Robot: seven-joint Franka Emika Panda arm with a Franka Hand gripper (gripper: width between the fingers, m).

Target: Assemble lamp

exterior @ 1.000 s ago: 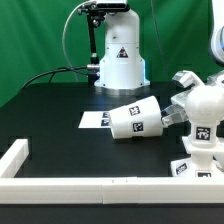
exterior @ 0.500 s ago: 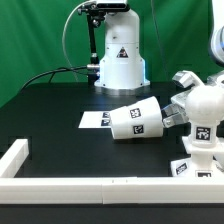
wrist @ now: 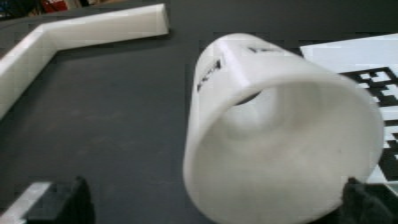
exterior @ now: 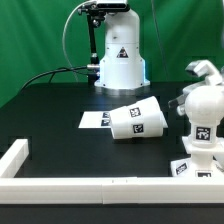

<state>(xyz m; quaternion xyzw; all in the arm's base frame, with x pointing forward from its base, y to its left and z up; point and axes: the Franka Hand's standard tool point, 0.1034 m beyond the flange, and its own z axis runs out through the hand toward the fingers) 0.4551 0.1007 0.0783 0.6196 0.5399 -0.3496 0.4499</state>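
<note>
Black tabletop, white tagged shade (exterior: 137, 119) on its side.

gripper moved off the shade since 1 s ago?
Yes. The gripper has gone up and toward the exterior view's right, away from the shade, which lies on its side by the marker board.

We see the shade (wrist: 285, 135) lying on its side on the dark table (wrist: 107, 120), with its wide open end turned toward us. A white board with a black tag (wrist: 370, 68) lies just beside it. A white rail (wrist: 80, 45) bends farther off. Two dark fingertips (wrist: 50, 200) stand apart.
</note>
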